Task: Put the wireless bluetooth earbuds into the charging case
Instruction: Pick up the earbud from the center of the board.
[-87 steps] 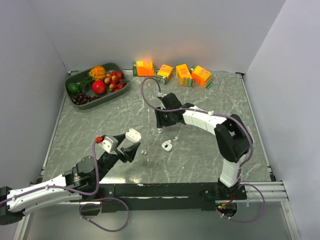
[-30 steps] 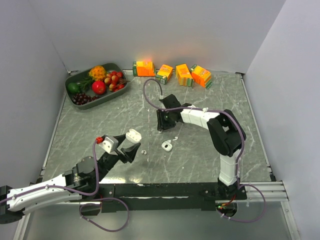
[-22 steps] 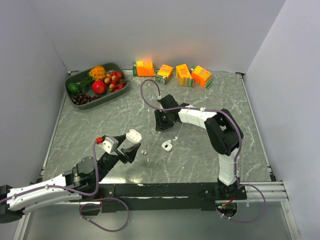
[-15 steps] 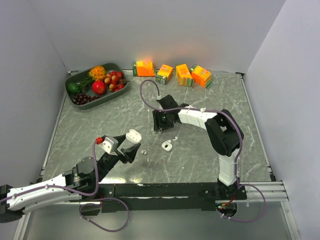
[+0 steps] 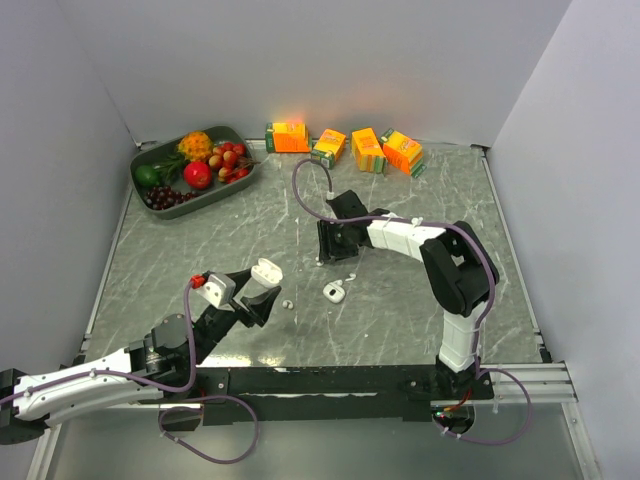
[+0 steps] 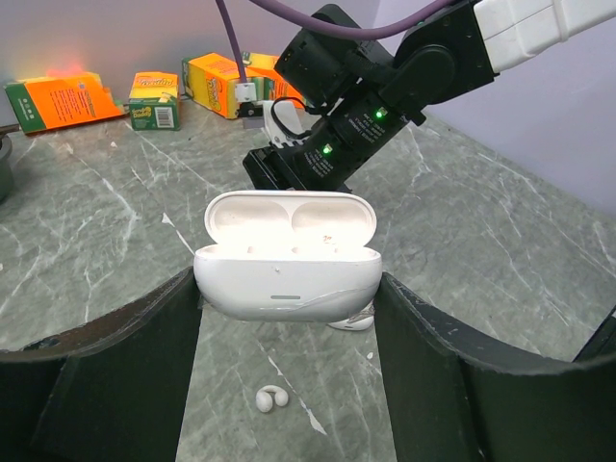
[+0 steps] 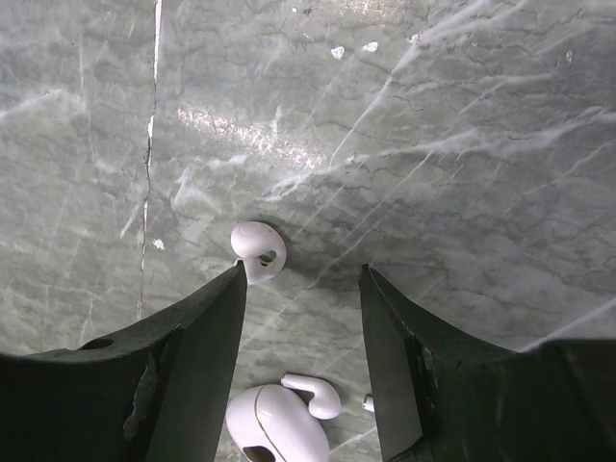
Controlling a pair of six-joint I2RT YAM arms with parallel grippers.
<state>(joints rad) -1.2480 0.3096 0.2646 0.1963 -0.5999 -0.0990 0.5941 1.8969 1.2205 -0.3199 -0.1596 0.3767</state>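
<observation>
My left gripper [image 5: 247,291] is shut on an open white charging case [image 6: 287,262], held above the table with its lid up; the case also shows in the top view [image 5: 266,269]. One tiny white earbud [image 6: 267,397] lies on the table below the case and shows in the top view too [image 5: 287,303]. My right gripper [image 7: 300,274] is open and empty, pointing down at the table. A second earbud [image 7: 257,248] lies just past its left fingertip, outside the jaws. In the top view the right gripper [image 5: 332,250] is at mid-table.
A white rounded object [image 7: 279,423] with a stemmed white piece [image 7: 315,392] beside it lies under the right wrist and shows in the top view [image 5: 334,291]. A green fruit tray [image 5: 160,155] stands at the back left. Orange juice cartons [image 5: 345,148] line the back wall.
My right gripper has shifted a little to the right over the last half second, staying open. The left arm and the case have not moved.
</observation>
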